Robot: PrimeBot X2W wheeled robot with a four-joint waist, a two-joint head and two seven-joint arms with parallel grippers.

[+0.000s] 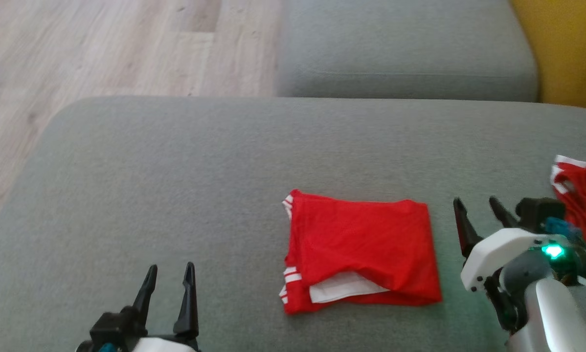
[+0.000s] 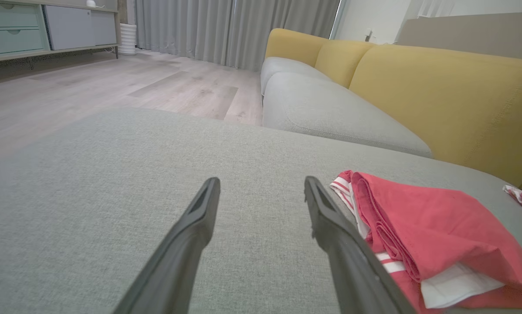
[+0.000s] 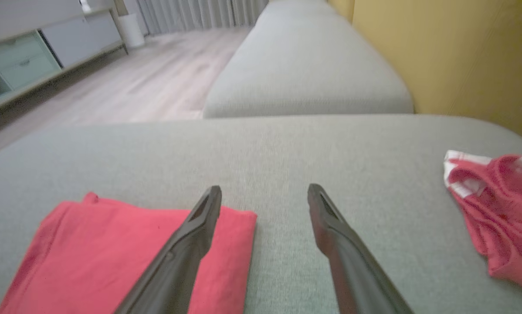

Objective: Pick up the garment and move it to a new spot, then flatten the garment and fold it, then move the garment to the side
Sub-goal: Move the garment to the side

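- The red garment [image 1: 361, 244] lies folded in a rough rectangle on the grey seat cushion [image 1: 175, 171], right of centre and between the two hands.
- The left hand [image 1: 170, 266] sits low at the near left with its fingers spread and nothing in it, well apart from the cloth's left edge.
- The right hand [image 1: 474, 200] is just beside the fold's right edge, fingers parted and empty. In its wrist view one finger overlaps the cloth's corner, but I can't tell if it touches.
- A second red garment [image 1: 584, 205] with white trim lies crumpled at the far right of the cushion, separate from the folded one.
- The fold looks done, so the step left is probably shifting it to the side.
- Handling guess: thin, light, limp sports fabric, maybe a bit slick. The layers will likely slide and sag open if lifted from one point.
- The striped hem [image 1: 289, 278] and white inner panel [image 1: 344, 288] poke out at the near-left side. The layers are loose there, so it's a poor grip spot.
- Better hold, I'd say: pinch all layers at the two short edges, one hand each, and keep it low.
- The cushion looks soft, so fingertips should be able to get under the bottom layer.
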